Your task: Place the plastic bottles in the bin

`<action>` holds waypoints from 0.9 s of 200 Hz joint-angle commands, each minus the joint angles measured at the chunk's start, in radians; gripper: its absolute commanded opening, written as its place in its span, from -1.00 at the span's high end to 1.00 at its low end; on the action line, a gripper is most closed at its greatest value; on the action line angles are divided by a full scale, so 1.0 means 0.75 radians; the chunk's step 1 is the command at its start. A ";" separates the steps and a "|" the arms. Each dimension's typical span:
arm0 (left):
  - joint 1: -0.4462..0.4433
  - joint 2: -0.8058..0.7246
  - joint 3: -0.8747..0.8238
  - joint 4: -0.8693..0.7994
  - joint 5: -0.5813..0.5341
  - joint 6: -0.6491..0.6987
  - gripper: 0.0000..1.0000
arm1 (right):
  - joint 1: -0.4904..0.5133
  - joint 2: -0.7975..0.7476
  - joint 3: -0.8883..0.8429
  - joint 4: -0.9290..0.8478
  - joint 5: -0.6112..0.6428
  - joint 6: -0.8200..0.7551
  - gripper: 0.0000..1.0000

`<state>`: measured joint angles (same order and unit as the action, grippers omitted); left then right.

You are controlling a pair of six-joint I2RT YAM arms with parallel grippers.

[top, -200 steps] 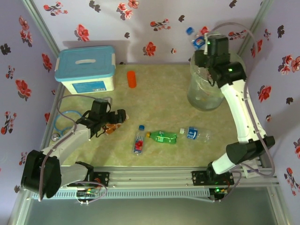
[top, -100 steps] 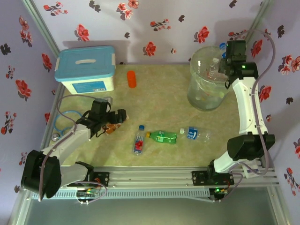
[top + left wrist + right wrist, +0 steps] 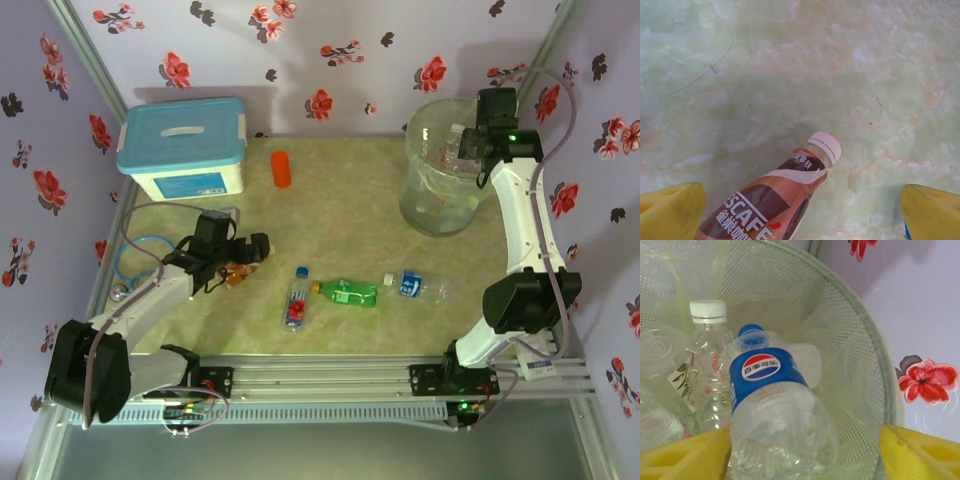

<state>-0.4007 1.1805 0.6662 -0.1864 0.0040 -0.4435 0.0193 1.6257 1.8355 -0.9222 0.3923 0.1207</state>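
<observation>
Blue-labelled bottle [image 3: 770, 405] is in the mouth of the bin [image 3: 840, 340] at the far right corner of the tabletop, between the spread fingers of the right tool [image 3: 805, 452]; I judge the drop is in hand. Left tool [image 3: 801, 210] stands wide apart above a brown bottle [image 3: 790, 180] near the left edge; next it must come down and close on it

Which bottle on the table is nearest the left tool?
The brown coffee bottle with the white cap: it lies below the fingers of the left tool. The green bottle and orange bottle lie farther off.
</observation>
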 commanded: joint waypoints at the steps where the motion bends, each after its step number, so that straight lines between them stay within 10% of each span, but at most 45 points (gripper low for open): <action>1: 0.011 -0.001 -0.011 0.026 0.014 -0.016 -0.99 | -0.003 0.011 0.036 0.022 -0.008 0.001 -0.56; 76: 0.011 0.003 -0.007 0.022 0.014 -0.016 -0.99 | 0.023 0.262 0.320 -0.084 -0.051 -0.055 -0.22; 180: 0.013 0.011 -0.003 0.008 0.010 0.007 -0.99 | -0.009 0.256 -0.008 0.025 -0.134 0.019 0.13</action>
<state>-0.4007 1.1809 0.6662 -0.1871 0.0044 -0.4427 0.0174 1.8023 1.8294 -0.8967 0.3244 0.1040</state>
